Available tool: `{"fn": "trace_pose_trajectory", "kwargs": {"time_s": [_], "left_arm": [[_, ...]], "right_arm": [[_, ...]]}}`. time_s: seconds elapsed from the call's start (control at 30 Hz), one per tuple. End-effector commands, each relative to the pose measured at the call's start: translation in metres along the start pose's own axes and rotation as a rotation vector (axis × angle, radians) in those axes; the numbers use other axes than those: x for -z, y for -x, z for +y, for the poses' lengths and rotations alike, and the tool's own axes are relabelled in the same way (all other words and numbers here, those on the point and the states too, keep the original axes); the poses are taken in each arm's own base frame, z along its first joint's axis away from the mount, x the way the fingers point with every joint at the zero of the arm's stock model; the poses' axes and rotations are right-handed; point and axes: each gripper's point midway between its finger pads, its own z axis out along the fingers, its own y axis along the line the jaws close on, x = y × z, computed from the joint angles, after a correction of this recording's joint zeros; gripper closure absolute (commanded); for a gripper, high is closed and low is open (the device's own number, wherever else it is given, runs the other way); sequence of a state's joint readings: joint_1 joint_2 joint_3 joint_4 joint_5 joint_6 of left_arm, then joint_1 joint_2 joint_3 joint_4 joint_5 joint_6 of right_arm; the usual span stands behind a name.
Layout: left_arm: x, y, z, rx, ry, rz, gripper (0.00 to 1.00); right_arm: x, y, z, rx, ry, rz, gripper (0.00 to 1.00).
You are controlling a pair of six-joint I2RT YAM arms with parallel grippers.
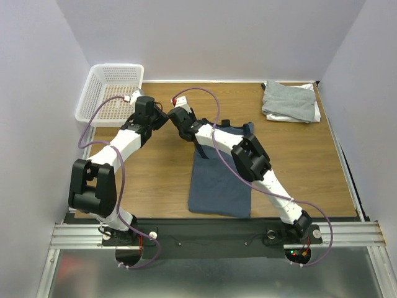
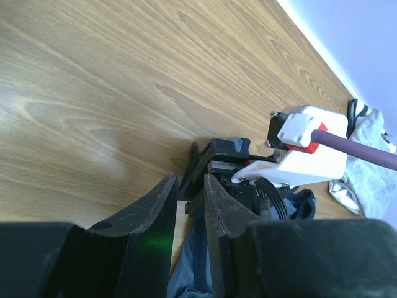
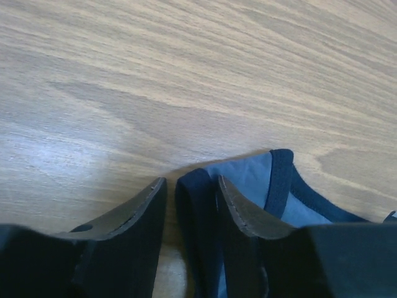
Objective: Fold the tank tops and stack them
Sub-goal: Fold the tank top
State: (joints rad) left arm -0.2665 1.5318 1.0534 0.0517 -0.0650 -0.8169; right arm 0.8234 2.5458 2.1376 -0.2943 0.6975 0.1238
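Observation:
The navy blue tank top lies lengthwise in the middle of the table, its dark-trimmed straps at the far end. My right gripper is at its far left corner. In the right wrist view its jaws stand a little apart around a dark strap, which touches the right finger, with a gap to the left one. My left gripper faces it tip to tip. Its jaws are narrowly apart, and blue cloth shows in the gap. Folded grey and white tank tops lie at the back right.
A white mesh basket stands at the back left corner. The right arm reaches over the navy top and hides part of it. The right wrist body and purple cable are close in front of the left gripper. Walls enclose the table.

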Motion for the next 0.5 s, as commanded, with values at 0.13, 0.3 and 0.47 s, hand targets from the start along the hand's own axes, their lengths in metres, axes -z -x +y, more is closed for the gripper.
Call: {"fn": "trace_pose_trajectory", "kwargs": {"time_s": [0.13,0.3,0.47], "left_arm": [[0.010,0.004,-0.015,-0.002,-0.073,-0.023,0.65],[0.008,0.000,-0.013,-0.001,-0.080,-0.010,0.65],[0.009,-0.017,-0.011,0.013,-0.107,0.040,0.66]], "right_arm": [[0.000,0.014,-0.001,-0.004,-0.038,-0.037,0.77],[0.008,0.031,-0.008,-0.082,0.010,-0.044,0.92],[0.012,0.053,-0.024,-0.207,0.090,-0.044,0.95]]}}
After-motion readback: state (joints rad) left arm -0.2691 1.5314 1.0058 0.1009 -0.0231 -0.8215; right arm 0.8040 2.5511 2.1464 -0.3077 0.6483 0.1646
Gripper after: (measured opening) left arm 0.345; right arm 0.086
